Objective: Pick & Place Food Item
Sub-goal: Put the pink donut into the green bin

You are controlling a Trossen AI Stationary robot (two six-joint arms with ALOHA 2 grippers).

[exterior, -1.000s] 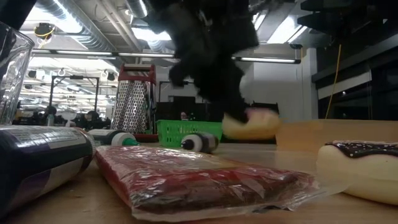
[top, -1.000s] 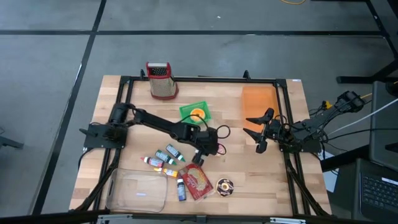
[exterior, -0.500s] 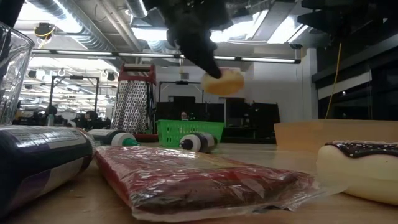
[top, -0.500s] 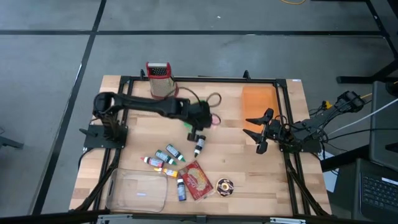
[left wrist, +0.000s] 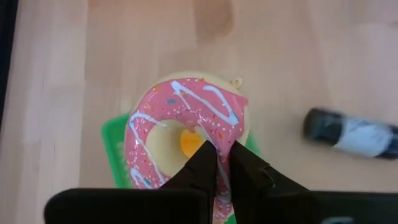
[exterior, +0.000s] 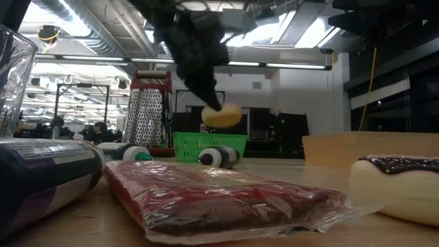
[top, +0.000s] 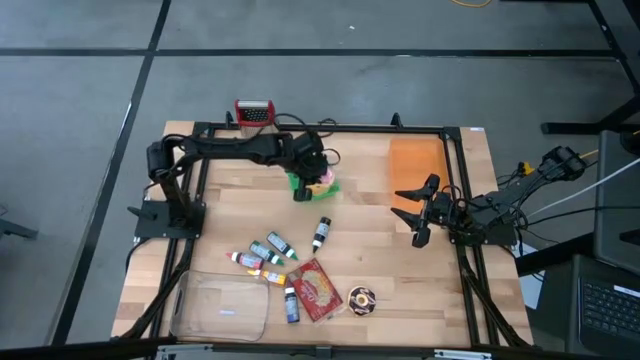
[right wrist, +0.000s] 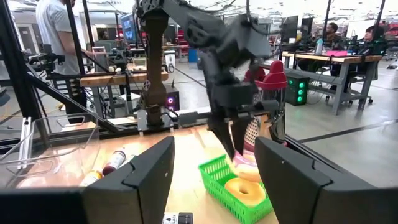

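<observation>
A pink-frosted doughnut with white stripes hangs in my left gripper, which is shut on it. It is just above the green basket at the table's far middle. An orange-yellow doughnut lies in that basket and shows through the pink doughnut's hole. The low view shows the held doughnut clear above the basket. My right gripper waits open at the table's right side, level and holding nothing. My left gripper pinches the doughnut's ring between its two fingers. One finger is at the edge of the hole and the other toward the outer rim. The fingers slant downward from above. The doughnut hangs tilted below them, lifted clear of the basket.
A metal grater stands at the far edge, left of the basket. An orange bin lies at the far right. Small bottles, one apart, a red packet, a chocolate doughnut and a clear container lie near the front.
My left gripper has lifted the pink doughnut from the middle of the table. It has carried it toward the far edge and a little left, rolling somewhat, and now holds it over the green basket. It has stayed shut on it.
</observation>
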